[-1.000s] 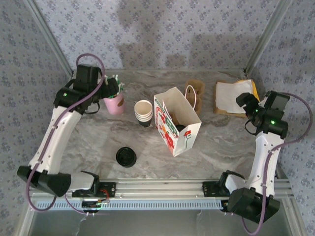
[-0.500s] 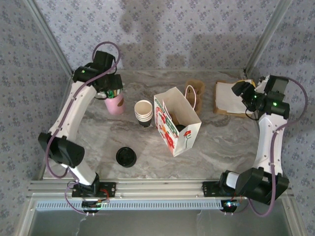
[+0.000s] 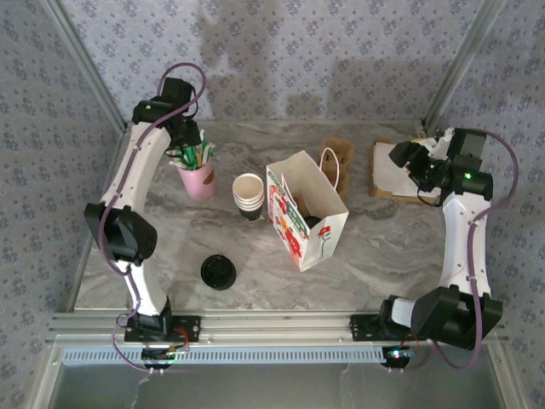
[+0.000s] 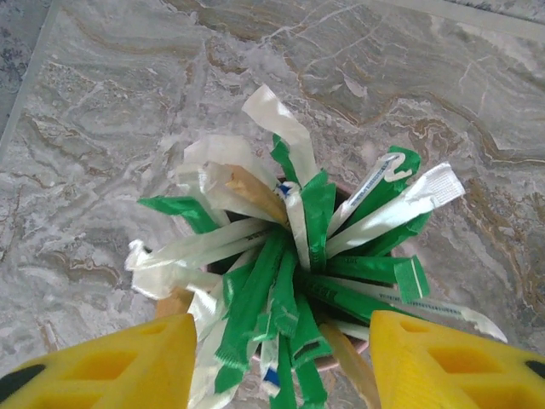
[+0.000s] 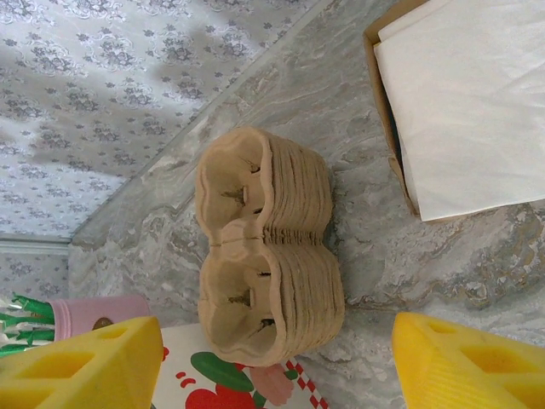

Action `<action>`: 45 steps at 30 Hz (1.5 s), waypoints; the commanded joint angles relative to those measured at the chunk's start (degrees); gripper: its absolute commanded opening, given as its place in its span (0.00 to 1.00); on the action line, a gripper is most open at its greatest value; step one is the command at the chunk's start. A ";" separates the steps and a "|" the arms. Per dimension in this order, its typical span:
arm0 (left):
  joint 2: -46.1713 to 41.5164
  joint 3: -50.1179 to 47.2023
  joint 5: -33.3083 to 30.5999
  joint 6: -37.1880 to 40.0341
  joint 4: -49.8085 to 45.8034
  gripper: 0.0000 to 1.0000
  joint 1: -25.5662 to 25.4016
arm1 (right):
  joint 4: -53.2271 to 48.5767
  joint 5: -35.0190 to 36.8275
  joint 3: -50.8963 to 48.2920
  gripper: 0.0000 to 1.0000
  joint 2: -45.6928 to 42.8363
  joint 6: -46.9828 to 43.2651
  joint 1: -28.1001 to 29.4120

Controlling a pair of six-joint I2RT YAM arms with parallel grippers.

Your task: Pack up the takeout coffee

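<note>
Takeout coffee [image 3: 218, 272] on the near table, well apart from both grippers.
Left gripper [image 4: 281, 341] jaws parted, straddling the straws [image 4: 298, 256]; right gripper [image 5: 274, 341] spread, empty, facing the cup carriers [image 5: 268, 247].

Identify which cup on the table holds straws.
The pink cup, far left, full of green-and-white straws; the stacked cream cups beside it stand empty.

The front half of the desk [image 3: 400, 256] is mostly bare; the takeout coffee [image 3: 218, 272] stands there, left of centre, with room all round. Towards the back edge a row crowds in: straw cup [image 3: 197, 179], cup stack [image 3: 248, 196], open-topped paper bag [image 3: 308, 213], carrier stack [image 3: 336, 156], napkins [image 3: 396, 166], with narrow gaps between. Straws [image 4: 289, 247] fan up between the left tool's [image 4: 281, 362] fingers.
</note>
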 commanded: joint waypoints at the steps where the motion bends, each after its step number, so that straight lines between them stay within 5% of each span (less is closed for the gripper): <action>1: 1.90 3.97 0.21 -0.62 0.80 0.52 -0.10 | -0.16 -1.42 0.39 0.73 0.28 -1.10 0.41; 15: 6.79 7.81 -2.28 -0.70 1.67 0.31 -0.10 | -0.51 -2.01 0.30 0.73 0.97 -1.62 0.67; 28: 10.14 9.75 -3.41 -3.87 0.09 0.34 1.74 | -0.62 -2.27 -0.41 0.73 1.16 -2.33 0.58; 45: 9.80 11.34 -1.82 -3.97 0.79 0.24 1.35 | 0.53 -2.35 -1.13 0.73 1.29 -1.27 0.94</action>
